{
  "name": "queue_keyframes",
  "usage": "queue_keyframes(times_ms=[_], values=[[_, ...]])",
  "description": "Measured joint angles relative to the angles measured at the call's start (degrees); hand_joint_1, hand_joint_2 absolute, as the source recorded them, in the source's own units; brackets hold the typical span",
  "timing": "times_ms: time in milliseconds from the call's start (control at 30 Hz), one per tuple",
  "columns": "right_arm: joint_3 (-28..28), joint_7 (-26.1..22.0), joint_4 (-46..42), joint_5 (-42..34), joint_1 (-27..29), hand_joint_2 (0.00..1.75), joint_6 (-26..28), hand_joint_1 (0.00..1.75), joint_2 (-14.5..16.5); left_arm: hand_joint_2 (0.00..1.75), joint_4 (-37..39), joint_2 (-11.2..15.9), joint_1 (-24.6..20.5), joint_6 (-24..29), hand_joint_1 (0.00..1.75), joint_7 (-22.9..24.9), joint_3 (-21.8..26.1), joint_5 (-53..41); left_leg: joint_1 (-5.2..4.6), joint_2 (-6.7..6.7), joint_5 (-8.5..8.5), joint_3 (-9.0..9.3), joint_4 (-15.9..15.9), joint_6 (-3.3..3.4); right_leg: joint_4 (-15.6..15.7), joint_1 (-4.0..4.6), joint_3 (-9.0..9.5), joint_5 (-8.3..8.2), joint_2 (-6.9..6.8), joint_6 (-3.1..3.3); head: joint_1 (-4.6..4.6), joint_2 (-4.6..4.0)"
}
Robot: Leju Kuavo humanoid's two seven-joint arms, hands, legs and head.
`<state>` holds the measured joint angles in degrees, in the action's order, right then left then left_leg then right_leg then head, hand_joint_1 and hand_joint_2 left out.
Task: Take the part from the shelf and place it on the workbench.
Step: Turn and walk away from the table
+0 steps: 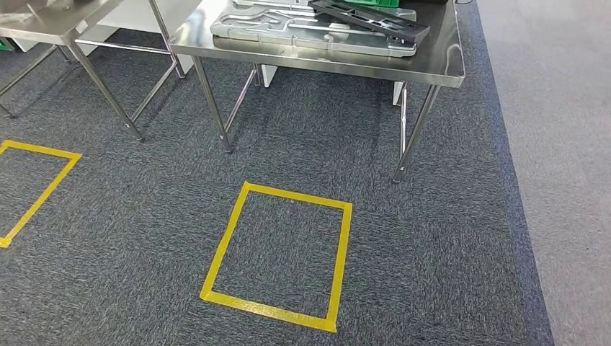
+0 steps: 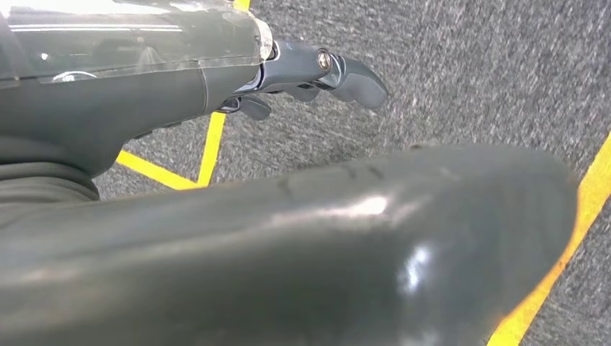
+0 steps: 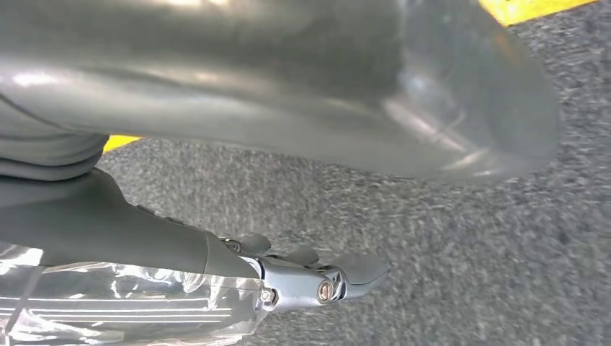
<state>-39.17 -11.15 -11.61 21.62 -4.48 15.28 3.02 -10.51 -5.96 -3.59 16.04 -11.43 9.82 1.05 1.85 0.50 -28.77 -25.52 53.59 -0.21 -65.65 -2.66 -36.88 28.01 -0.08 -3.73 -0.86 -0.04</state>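
The steel workbench (image 1: 432,68) stands ahead of me on thin legs. On its top lie a flat silver frame part (image 1: 288,32) and a long black part (image 1: 371,20) resting across it. My left hand (image 2: 216,86) hangs above the carpet, its dark fingers (image 2: 339,72) stretched out with nothing in them. My right hand (image 3: 216,252) hangs the same way, with its fingers (image 3: 331,277) extended and holding nothing.
A yellow tape rectangle (image 1: 281,252) marks the dark carpet in front of the workbench, with part of another (image 1: 36,187) at the left. A second steel table (image 1: 50,25) stands at the far left. Lighter grey floor (image 1: 562,144) runs along the right.
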Motion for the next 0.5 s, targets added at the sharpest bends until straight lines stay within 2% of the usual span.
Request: queue_keyframes(times_ms=[33,67,100,167,233,267,300,367,400,433,467,500], values=[[0.0,0.19,0.07,0.06,0.01,0.0,-0.03,0.0,0.1,0.0,0.0,0.08,0.0,-0.01,0.0,0.0,0.02,0.01,0.23,-0.05,-0.86,-0.03,0.88,-0.65,2.94,-0.16,1.44,-1.15,0.09,-0.42,0.16,0.0],[0.0,0.35,0.11,0.1,0.0,0.0,-0.05,0.0,0.19,0.0,0.0,0.15,-0.05,-0.01,0.0,0.01,0.03,0.0,0.28,-0.08,-1.68,-0.17,1.73,-1.21,4.81,-0.23,2.4,-1.49,0.23,-0.18,0.28,0.01],[0.0,0.49,0.15,0.14,0.01,0.0,-0.05,0.0,0.27,0.0,0.0,0.22,-0.12,0.0,0.0,0.0,0.04,0.0,0.2,-0.12,-2.3,-0.33,2.31,-1.65,5.33,-0.15,2.72,-0.97,0.34,0.39,0.33,0.01],[-0.01,0.55,0.18,0.16,0.07,0.0,-0.04,0.0,0.33,0.0,-0.01,0.27,-0.23,0.01,0.0,-0.01,0.06,0.0,0.13,-0.24,-2.96,-0.24,2.57,-2.09,4.85,0.12,2.65,0.09,0.5,2.21,0.22,0.01],[-0.02,0.53,0.16,0.17,0.12,0.0,-0.03,0.0,0.33,0.0,-0.02,0.26,-0.27,0.0,0.0,-0.02,0.07,0.0,0.36,-0.28,-3.64,-0.18,3.5,-2.29,4.89,0.24,3.15,0.71,0.52,3.15,0.07,0.0],[-0.02,0.5,0.16,0.17,0.1,0.0,-0.03,0.0,0.33,0.0,-0.02,0.26,-0.31,-0.01,0.0,-0.02,0.08,0.0,0.4,-0.26,-4.54,-1.16,5.7,-2.29,4.99,0.29,3.58,1.01,0.54,3.52,0.04,0.0],[-0.02,0.47,0.15,0.19,0.09,0.0,-0.03,0.0,0.33,0.0,-0.02,0.25,-0.35,-0.01,0.0,-0.02,0.08,0.0,0.34,-0.24,-5.81,-3.1,9.35,-2.24,5.14,0.41,4.06,1.34,0.52,3.82,0.01,0.0],[-0.02,0.52,0.15,0.26,0.06,0.0,-0.03,0.0,0.33,0.0,-0.02,0.25,-0.33,-0.01,0.0,-0.02,0.08,-0.01,0.07,-0.24,-8.35,-9.1,18.68,-1.9,5.4,0.81,5.09,2.12,0.51,4.22,-0.01,0.0],[-0.02,0.58,0.16,0.32,0.08,0.0,-0.03,0.0,0.33,0.0,-0.02,0.25,-0.23,-0.01,0.0,-0.02,0.08,0.01,-0.13,-0.24,-8.46,-11.78,21.91,-1.57,5.51,1.07,5.72,2.58,0.59,4.37,-0.02,0.0],[-0.02,0.63,0.16,0.36,0.14,0.0,-0.03,0.0,0.33,0.0,-0.02,0.25,-0.08,-0.02,0.0,-0.03,0.08,0.02,-0.43,-0.26,-7.15,-13.51,22.88,-1.0,5.63,1.39,6.53,3.1,0.71,4.49,-0.02,0.0],[-0.02,0.66,0.16,0.4,0.19,0.0,-0.03,0.0,0.33,0.0,-0.02,0.25,0.08,-0.02,0.0,-0.03,0.08,0.03,-0.83,-0.28,-4.67,-14.15,21.55,-0.22,5.8,1.73,7.46,3.65,0.84,4.59,-0.02,0.0],[-0.02,0.66,0.16,0.43,0.22,0.0,-0.03,0.0,0.33,0.0,-0.02,0.25,0.19,-0.03,0.0,-0.04,0.08,0.04,-1.38,-0.34,-1.3,-13.87,18.23,0.83,6.05,2.07,8.54,4.22,0.95,4.7,-0.02,0.0]])
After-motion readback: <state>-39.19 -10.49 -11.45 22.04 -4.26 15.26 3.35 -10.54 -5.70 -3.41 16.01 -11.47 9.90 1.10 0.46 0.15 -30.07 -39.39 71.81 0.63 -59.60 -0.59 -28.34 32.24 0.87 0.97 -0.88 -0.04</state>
